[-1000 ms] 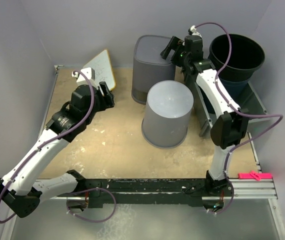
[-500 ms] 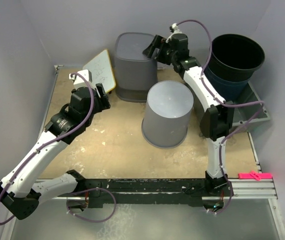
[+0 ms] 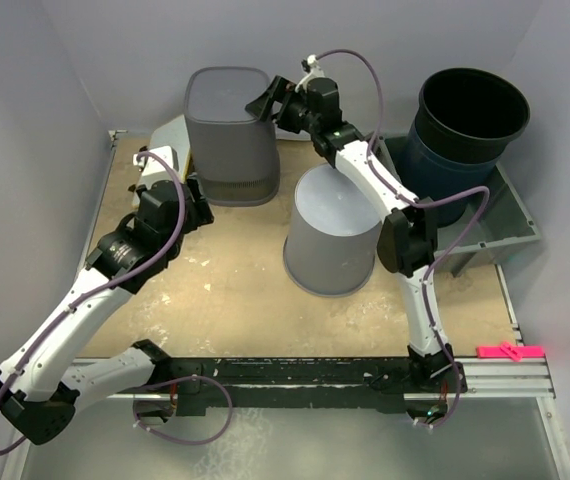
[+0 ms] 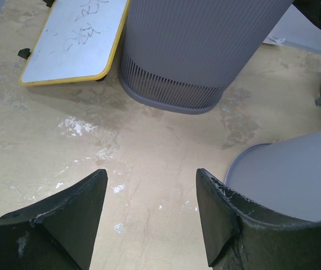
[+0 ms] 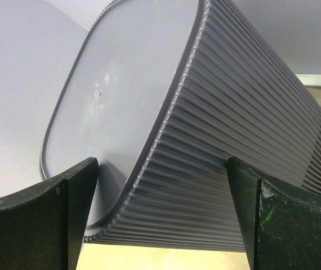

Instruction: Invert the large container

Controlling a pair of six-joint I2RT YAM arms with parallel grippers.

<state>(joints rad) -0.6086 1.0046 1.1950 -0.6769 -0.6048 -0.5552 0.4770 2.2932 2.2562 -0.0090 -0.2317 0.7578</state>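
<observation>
1. Low in the left wrist view, the left gripper [image 4: 151, 177] is held open over the tan tabletop [image 3: 225, 290], with nothing between its fingers.
2. At the centre of the top view, a grey round plastic bucket [image 3: 333, 225] is stood upside down.
3. Beyond it, at upper centre, the large grey ribbed plastic container [image 3: 230, 135] is seen with its closed base upward and its vented rim on the tabletop, beside a yellow-edged whiteboard [image 4: 73, 42].
4. The right gripper [image 5: 160, 169] is spread wide astride the container's upper edge; contact cannot be judged.
5. A black round tub [image 3: 470, 115] is set at the upper right.
</observation>
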